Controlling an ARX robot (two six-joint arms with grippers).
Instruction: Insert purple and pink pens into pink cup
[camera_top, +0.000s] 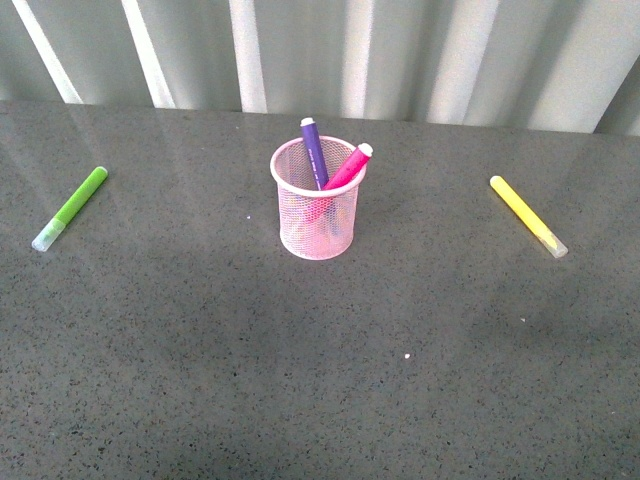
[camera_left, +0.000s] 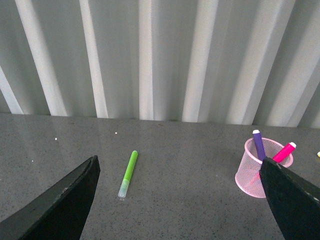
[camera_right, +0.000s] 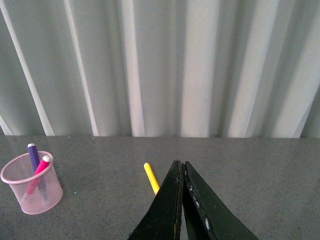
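Pens (camera_top: 330, 165) in pink cup (camera_top: 318, 215) | left end effector (camera_left: 180, 200) agape, empty | right end effector (camera_right: 182, 200) closed, seemingly empty, both clear of cup

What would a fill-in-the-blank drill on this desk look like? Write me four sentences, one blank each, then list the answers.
1. The purple pen and the pink pen both stand inside the pink ____.
2. The marker lying on the table to the cup's left in the front view is ____.
3. The right gripper's jaws are ____.
4. The left gripper's jaws are ____.

Answers: cup; green; shut; open
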